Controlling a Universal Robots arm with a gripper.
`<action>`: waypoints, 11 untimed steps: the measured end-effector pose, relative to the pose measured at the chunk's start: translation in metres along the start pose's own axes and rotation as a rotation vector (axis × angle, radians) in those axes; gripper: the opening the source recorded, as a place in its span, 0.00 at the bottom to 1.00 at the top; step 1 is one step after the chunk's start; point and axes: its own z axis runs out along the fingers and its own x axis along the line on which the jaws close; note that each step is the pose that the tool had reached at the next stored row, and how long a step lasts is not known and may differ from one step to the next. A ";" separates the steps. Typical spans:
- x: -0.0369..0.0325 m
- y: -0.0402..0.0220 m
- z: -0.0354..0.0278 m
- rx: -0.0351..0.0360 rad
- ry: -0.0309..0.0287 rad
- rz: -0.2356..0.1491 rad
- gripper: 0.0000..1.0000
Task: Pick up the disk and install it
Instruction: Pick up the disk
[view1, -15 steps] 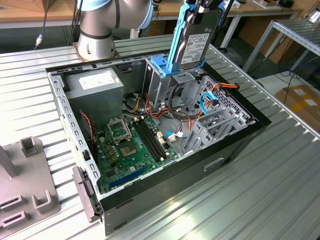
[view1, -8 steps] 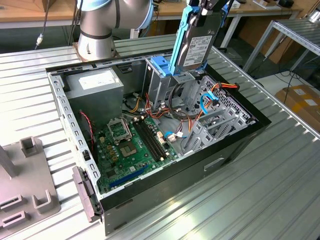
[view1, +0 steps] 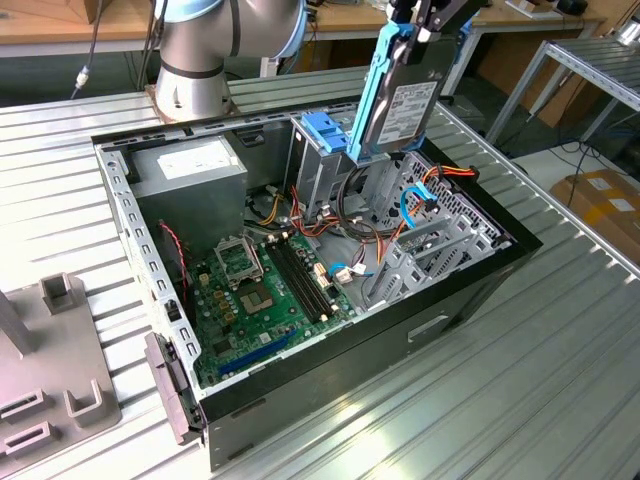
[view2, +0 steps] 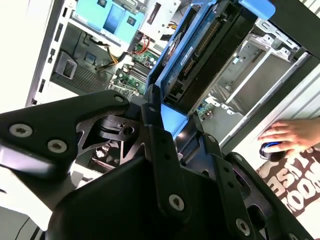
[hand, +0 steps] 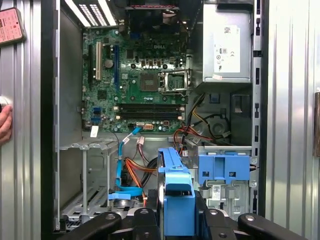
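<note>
Exterior view, left to right: a grey fixture (view1: 50, 370), cut off at the frame edge, on the ribbed table (view1: 560, 380); the open computer case (view1: 330, 370) with power-supply box (view1: 190, 170) and motherboard (view1: 260, 290); a blue-capped cage (view1: 325, 135); the disk (view1: 405, 100), upright and tilted over the drive bay (view1: 440, 230), contact with it indiscernible. The pincer (view1: 428, 20), cropped at the top, is clenched on the disk's upper end; in the second wrist view its black fingers (view2: 167, 165) cover that end. A person's hand (view2: 292, 134) lies beside the case.

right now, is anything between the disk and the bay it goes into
The disk hangs in the jaws above the case. A blue cable and orange wires loop over the empty bay below it; a black cable does too.
</note>
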 end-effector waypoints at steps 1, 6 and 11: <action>0.0030 0.0000 0.0000 0.0000 0.0000 0.000 0.36; 0.0033 0.0000 -0.0008 0.0000 0.0002 0.000 0.36; 0.0034 0.0000 -0.0097 0.0000 -0.0001 0.000 0.36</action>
